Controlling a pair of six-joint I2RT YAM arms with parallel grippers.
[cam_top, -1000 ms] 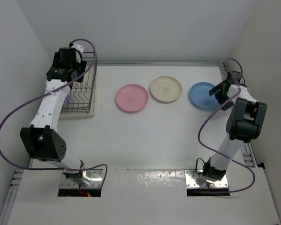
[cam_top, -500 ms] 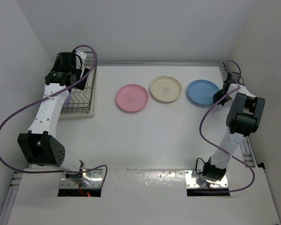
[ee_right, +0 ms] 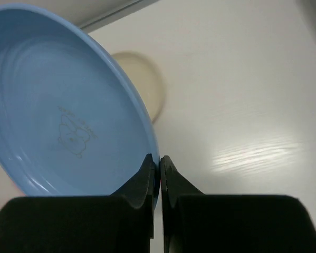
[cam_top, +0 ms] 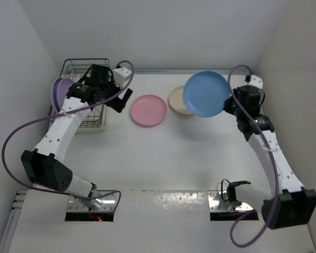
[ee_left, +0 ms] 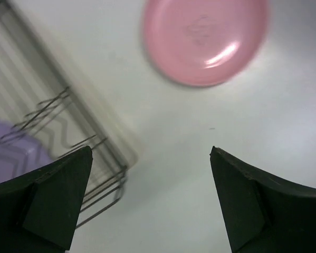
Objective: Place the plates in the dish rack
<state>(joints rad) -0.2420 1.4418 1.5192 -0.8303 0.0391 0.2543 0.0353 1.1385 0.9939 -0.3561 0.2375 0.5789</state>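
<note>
My right gripper [cam_top: 228,103] [ee_right: 159,161] is shut on the right rim of the blue plate [cam_top: 206,94] [ee_right: 63,105]. It holds the plate tilted in the air over part of the cream plate [cam_top: 176,100] [ee_right: 147,84]. The pink plate [cam_top: 148,109] [ee_left: 205,39] lies flat on the table. My left gripper [cam_top: 121,97] [ee_left: 151,153] hangs open and empty over bare table between the dish rack [cam_top: 89,120] [ee_left: 57,121] and the pink plate. A lilac plate [cam_top: 60,92] [ee_left: 10,153] stands on edge in the rack's left side.
White walls close in the table at the back, left and right. The left arm's purple cable [cam_top: 20,132] loops out over the table's left side. The right arm's cable [cam_top: 237,74] arches above its wrist.
My right gripper has shut on the blue plate's rim and lifted it up and to the left over the cream plate. My left gripper has swung from above the rack rightward toward the pink plate.
</note>
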